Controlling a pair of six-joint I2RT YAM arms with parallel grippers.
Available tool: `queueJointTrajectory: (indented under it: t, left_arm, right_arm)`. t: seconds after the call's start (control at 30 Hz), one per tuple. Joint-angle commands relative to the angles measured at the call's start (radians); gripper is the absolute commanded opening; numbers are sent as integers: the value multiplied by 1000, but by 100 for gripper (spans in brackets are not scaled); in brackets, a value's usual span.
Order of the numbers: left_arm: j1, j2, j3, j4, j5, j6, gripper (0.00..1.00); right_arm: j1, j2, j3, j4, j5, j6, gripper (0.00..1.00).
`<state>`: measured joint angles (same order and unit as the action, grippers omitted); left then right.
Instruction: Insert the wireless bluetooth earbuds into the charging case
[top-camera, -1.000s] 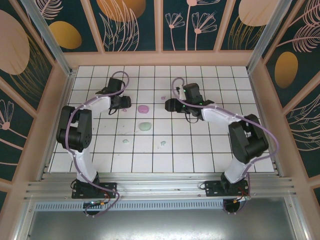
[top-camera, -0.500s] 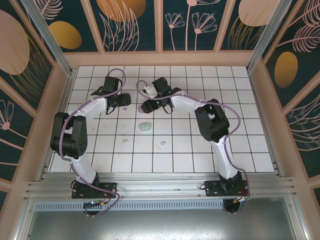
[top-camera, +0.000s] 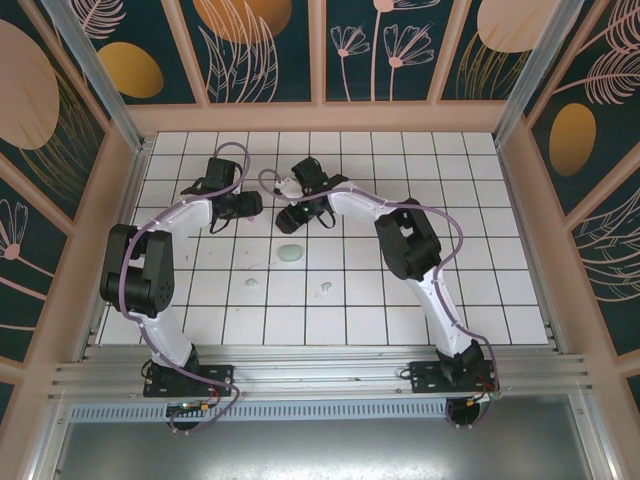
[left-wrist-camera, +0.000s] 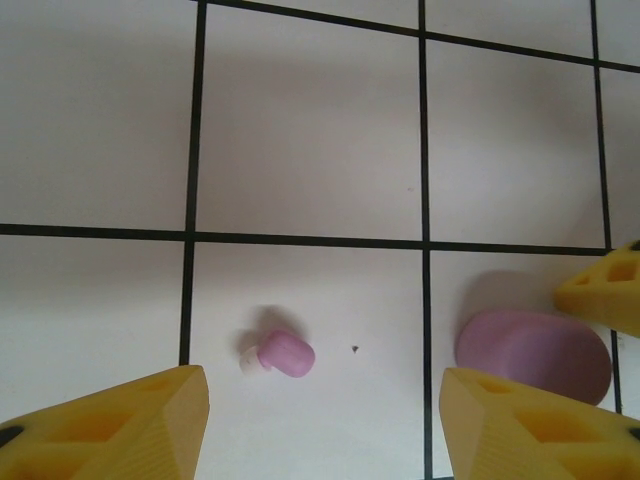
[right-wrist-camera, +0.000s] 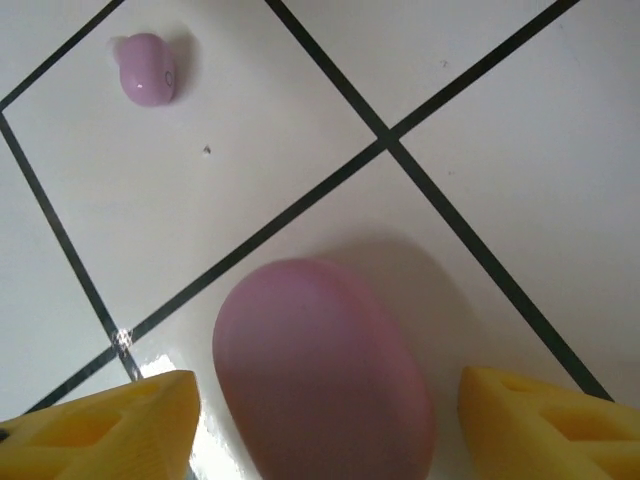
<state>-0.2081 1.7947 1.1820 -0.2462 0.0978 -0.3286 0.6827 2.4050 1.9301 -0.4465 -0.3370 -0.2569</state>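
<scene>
Looking down on the tiled table (top-camera: 430, 300), we find both arms reaching to its far left part. The left gripper (top-camera: 250, 207) and the right gripper (top-camera: 293, 215) are near each other there.

In the left wrist view, the left gripper (left-wrist-camera: 322, 385) stands open with nothing between its yellow fingers (left-wrist-camera: 110, 425). One purple earbud (left-wrist-camera: 283, 354) lies on the tile just ahead of the gap and touches neither finger. The purple charging case (left-wrist-camera: 533, 355), a smooth closed oval, lies to the right of that earbud and apart from it.

In the right wrist view, the right gripper (right-wrist-camera: 325, 385) is likewise open. Its fingers (right-wrist-camera: 550, 420) sit on either side of the purple charging case (right-wrist-camera: 320, 370), with a narrow gap on each side. The purple earbud (right-wrist-camera: 147, 68) lies beyond the case, with a tile line between them.

From above, the green charging case (top-camera: 291, 253) lies nearer than both grippers. Two green earbuds (top-camera: 250, 283) lie nearer again, loose on the tiles to its left and right.
</scene>
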Motion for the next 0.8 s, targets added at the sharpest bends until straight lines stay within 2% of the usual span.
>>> queueJointTrajectory:
  t: [0.0, 0.2, 0.33, 0.5, 0.63, 0.7, 0.77]
  left_arm:
    - [7, -11, -20, 34, 30, -24, 62]
    - [10, -53, -54, 54, 57, -38, 62]
    - [13, -120, -82, 84, 99, -57, 63]
    - [15, -218, -146, 183, 214, -116, 66]
    - [14, -290, -241, 373, 389, -262, 64]
    - [9, -312, -296, 489, 452, -351, 62]
    - [-15, -317, -310, 527, 473, -380, 62]
  right_arm:
    - [6, 41, 38, -50, -14, -18, 62]
    - [6, 11, 1, -34, -48, -31, 37]
    - [5, -77, -118, 71, -51, -10, 28]
    - [-21, -238, -302, 275, -135, 96, 26]
    - [-26, -407, -496, 499, -169, 178, 26]
    - [-22, -482, -579, 598, -164, 204, 26]
    - [-15, -548, -642, 670, -147, 219, 25]
